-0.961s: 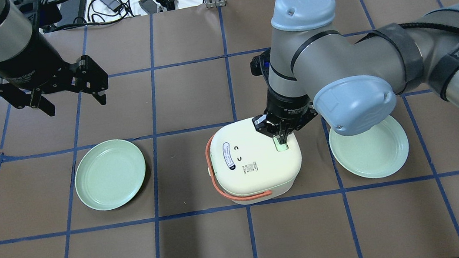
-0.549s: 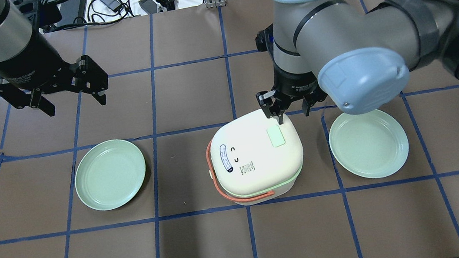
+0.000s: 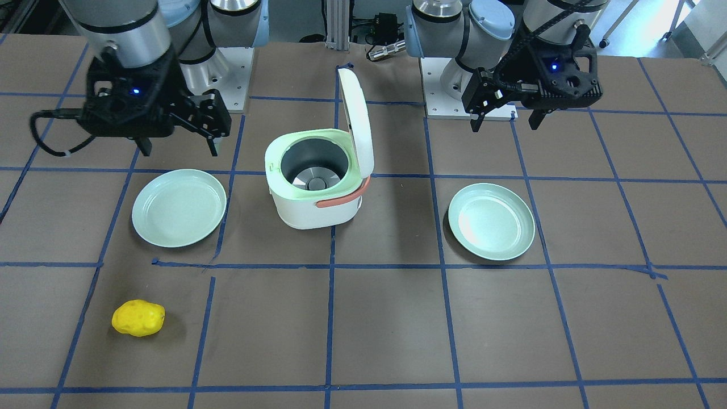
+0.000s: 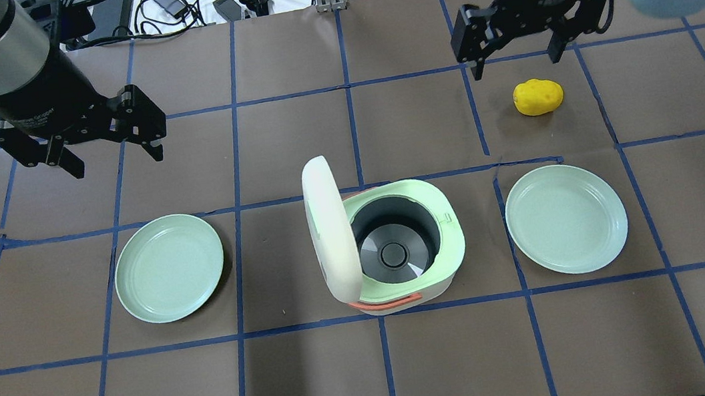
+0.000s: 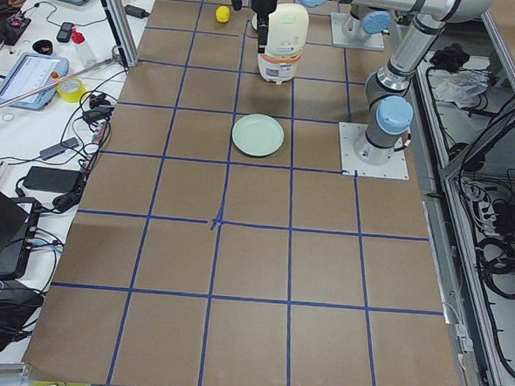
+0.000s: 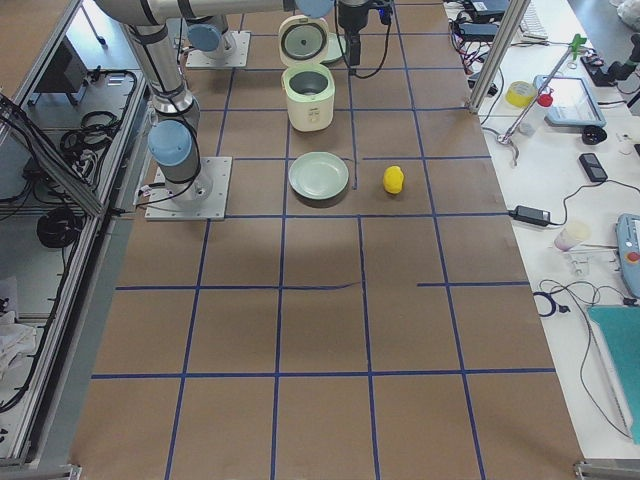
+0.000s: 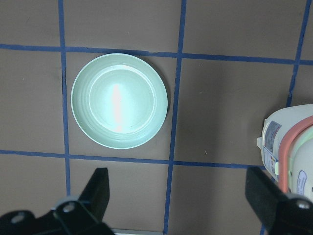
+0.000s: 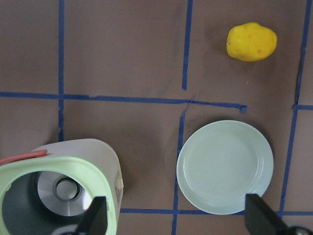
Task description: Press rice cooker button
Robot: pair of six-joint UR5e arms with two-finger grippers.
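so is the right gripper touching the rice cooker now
Apart. Overhead view shows the right gripper well beyond the open rice cooker, a wide gap between.

One rice cooker (image 4: 453,233), two green plates (image 4: 169,267) (image 4: 565,219), one yellow potato (image 4: 538,96)

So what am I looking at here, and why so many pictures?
Two robot arms stand at a table. Each ends in a two-finger tool: the left tool and right tool are both open, holding nothing. One picture looks from behind the robot, one faces it (so sides swap), two look from the table's ends, two come from wrist cameras. On the table sit a rice cooker with its lid up, a green plate on its left, a second plate on its right, and a yellow potato-like lump.
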